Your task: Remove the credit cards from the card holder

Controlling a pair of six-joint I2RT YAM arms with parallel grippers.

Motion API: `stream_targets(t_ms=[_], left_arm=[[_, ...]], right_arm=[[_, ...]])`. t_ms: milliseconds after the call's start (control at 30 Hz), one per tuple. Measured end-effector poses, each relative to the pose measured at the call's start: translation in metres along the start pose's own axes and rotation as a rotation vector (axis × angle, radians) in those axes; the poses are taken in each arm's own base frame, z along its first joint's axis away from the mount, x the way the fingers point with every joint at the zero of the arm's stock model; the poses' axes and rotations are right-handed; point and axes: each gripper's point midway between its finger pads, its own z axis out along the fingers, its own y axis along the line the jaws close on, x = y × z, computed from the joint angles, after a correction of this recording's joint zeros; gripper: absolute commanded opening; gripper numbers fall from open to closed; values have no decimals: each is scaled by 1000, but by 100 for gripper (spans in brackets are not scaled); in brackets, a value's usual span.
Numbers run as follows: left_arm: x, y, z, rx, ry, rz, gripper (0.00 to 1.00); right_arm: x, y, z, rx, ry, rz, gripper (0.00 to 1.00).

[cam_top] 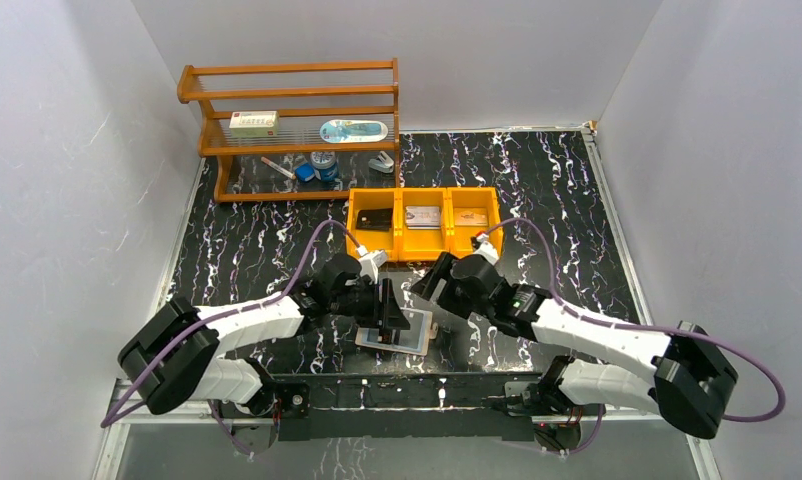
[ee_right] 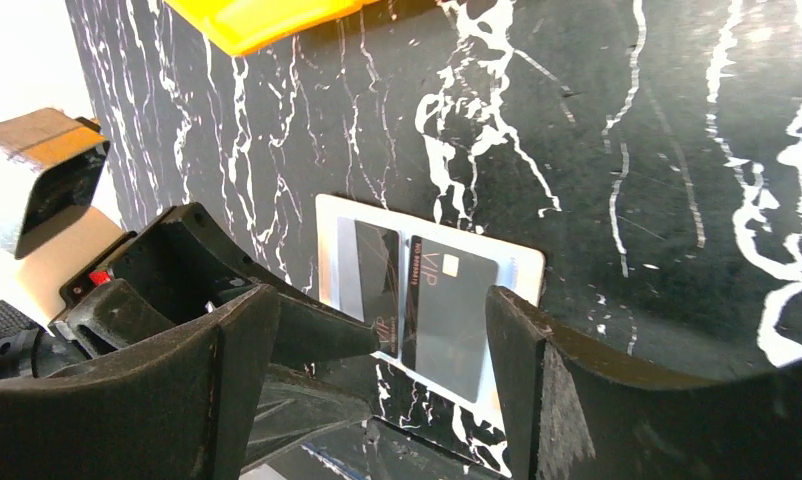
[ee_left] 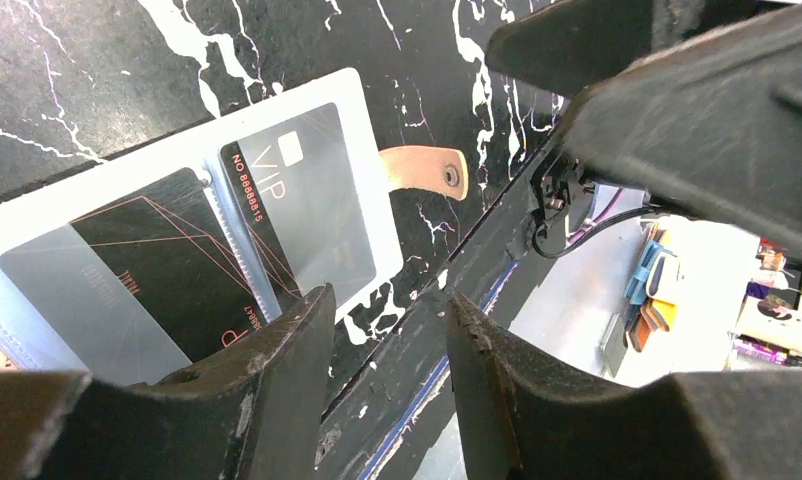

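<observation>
Tabletop [cam_top: 277, 250]: black marble with white veins; only the top view shows it whole.
Wooden rack [cam_top: 292, 95]: back left, seen only from above.
Orange tray [cam_top: 447, 251]: three compartments behind both hands, holding a black card [cam_top: 374, 217], a grey card [cam_top: 423, 216] and a brownish card [cam_top: 470, 216]. The right wrist view catches just a corner.
Left hand [cam_top: 387, 312]: low over the card holder [cam_top: 419, 336]; fingers [ee_left: 277, 380] apart with nothing between them, one overlapping the holder's near edge.
Right hand [cam_top: 429, 283]: just behind and right of the holder; fingers spread wide and empty, framing the holder in its own view.
Card holder: spread open and flat near the tabletop's near edge; long axis left to right, roughly along that edge.
Sleeved cards: only the wrist views show a VIP card [ee_left: 317, 215] and a second black card [ee_left: 147, 270] side by side under clear plastic.
Tab [ee_left: 427, 170]: tan, projecting past the VIP sleeve.
</observation>
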Motion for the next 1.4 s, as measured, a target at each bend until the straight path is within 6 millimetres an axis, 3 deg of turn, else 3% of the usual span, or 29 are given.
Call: stream_targets(t_ms=[267,400,600,700,900,1167,1300,1400], left_arm=[[0,7,-5,-58,-3,10,46],[-9,14,-18,-134,-60,24,50],[-19,48,-37,-365,-138,-36,51],[-15,67,-45,-456,-142,-76,60],[-20,87,-62,-555,-189,-141,74],[-37,79,-78,-527,-283,-153,71],[-37,74,-76,-495,-283,-141,69],[-37,70,-74,-470,-278,-130,62]], right_arm=[[0,-22,-6,20,-42,31,76],[4,-18,-2,2,-20,30,72],[19,-14,10,-20,55,16,68],[30,-12,17,-34,108,1,65],[47,-3,26,-69,201,-23,63],[65,16,37,-147,306,-47,58],[74,16,45,-156,350,-47,56],[80,11,49,-144,374,-44,54]])
